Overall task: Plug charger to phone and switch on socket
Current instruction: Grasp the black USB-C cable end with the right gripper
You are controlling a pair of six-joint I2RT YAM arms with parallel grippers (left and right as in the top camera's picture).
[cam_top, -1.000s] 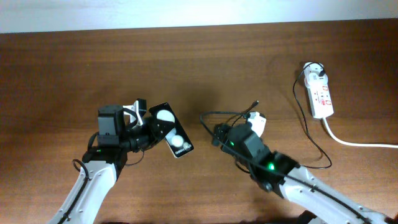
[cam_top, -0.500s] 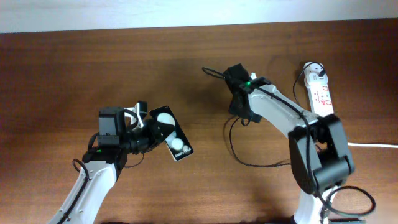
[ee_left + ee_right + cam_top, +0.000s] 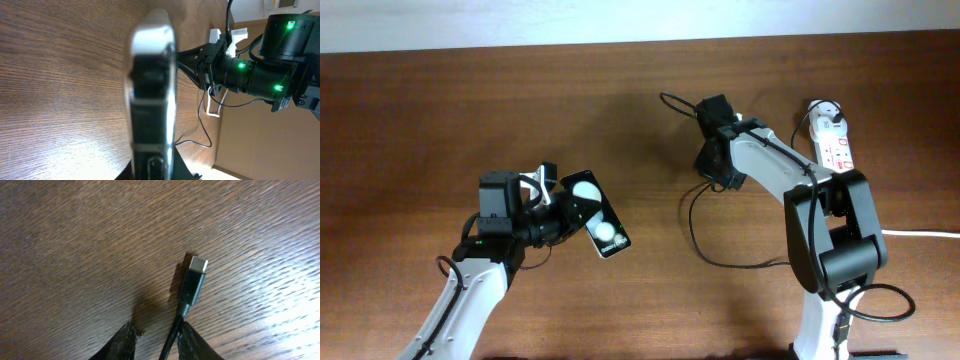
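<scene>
Charger (image 3: 192, 284) nearly pinched, phone (image 3: 599, 226) gripped.
Your right gripper (image 3: 159, 342) was closing on it just behind its connector tip; your left gripper (image 3: 563, 212) was clamped on the phone.

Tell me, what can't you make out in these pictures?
- Socket switch, overhead: too small to tell on or off.
- Phone port, left wrist: blurred, too close.
- Cord, overhead: cut off by right edge.
- Charger, right wrist: the rest cut off by bottom edge.
</scene>
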